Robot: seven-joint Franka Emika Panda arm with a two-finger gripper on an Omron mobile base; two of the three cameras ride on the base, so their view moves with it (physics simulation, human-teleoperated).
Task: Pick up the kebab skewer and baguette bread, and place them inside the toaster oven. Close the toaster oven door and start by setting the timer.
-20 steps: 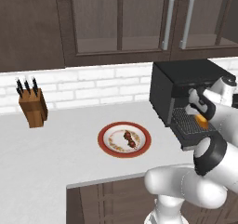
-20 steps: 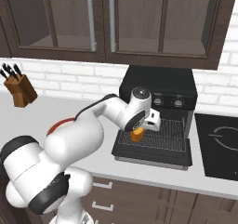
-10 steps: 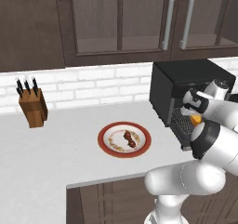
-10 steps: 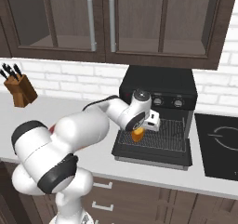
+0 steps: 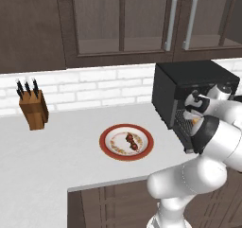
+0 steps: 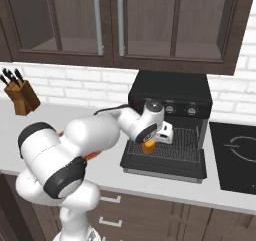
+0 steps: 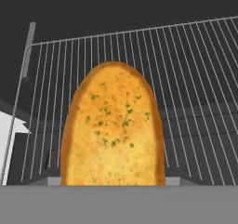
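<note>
Hand view: we look along our gripper at the stubby golden herb-flecked baguette bread, clasped between our jaws over the wire rack inside the boxy black toaster oven. Its black drop-down door lies open. On the grey counter, the short kebab skewer rests on a red-rimmed round plate, near a wooden knife block.

Pale grey counter, wooden knife block at its back left, red-rimmed plate mid-counter, black toaster oven at right, black cooktop beside it
</note>
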